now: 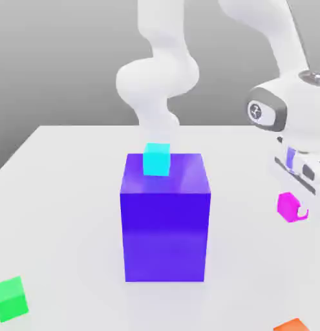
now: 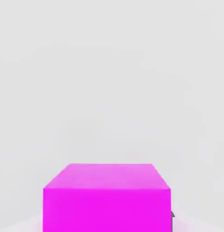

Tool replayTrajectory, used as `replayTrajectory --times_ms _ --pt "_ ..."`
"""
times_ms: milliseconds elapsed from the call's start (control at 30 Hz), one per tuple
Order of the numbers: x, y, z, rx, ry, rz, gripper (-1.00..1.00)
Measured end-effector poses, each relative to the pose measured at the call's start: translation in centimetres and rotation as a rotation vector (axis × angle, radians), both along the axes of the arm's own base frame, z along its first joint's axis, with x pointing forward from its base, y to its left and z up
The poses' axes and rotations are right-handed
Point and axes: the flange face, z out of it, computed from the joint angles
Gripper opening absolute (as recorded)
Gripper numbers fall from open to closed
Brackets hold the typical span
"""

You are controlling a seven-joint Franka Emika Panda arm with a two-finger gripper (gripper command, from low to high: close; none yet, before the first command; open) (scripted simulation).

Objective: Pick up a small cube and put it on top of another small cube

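White table (image 1: 72, 194); end effector (image 1: 297, 205) clamped on small magenta cube (image 1: 289, 207), raised at exterior view's right, cyan cube (image 1: 156, 160) atop blue-violet block (image 1: 165, 226).

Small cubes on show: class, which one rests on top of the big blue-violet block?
The cyan cube. It sits on the blue-violet block, while the green cube lies on the table and the magenta cube is at the end effector.
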Motion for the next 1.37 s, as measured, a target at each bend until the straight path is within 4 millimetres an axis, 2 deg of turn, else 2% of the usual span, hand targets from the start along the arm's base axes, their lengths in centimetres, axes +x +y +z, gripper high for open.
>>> replayTrajectory --times_ms 167,300,367,433,633,767,867,1033,1100,1167,1200,1367 --pt "7.3 -7.0 0.9 0.056 0.045 -0.254 -1.00" --pt "12.8 -15.8 1.4 0.108 0.067 -0.482 -1.00" --pt "14.6 -20.7 1.6 0.131 0.070 -0.587 -1.00" --pt "15.5 -25.0 1.4 0.131 0.065 -0.664 -1.00" --pt "15.5 -35.5 0.8 0.078 0.040 -0.819 -1.00" --pt "14.4 -42.2 0.8 0.028 0.020 -0.912 -1.00" --pt "13.2 -46.2 1.0 -0.024 0.005 -0.960 -1.00" --pt "10.8 -52.0 1.5 -0.116 -0.022 -1.022 -1.00" --pt "10.7 -52.7 -0.3 -0.128 -0.028 -1.028 -1.00" --pt "10.5 -52.9 -3.0 -0.131 -0.027 -1.030 -1.00" --pt "10.5 -52.9 -4.0 -0.132 -0.027 -1.031 1.00" --pt "10.5 -52.9 -4.0 -0.132 -0.027 -1.031 1.00"
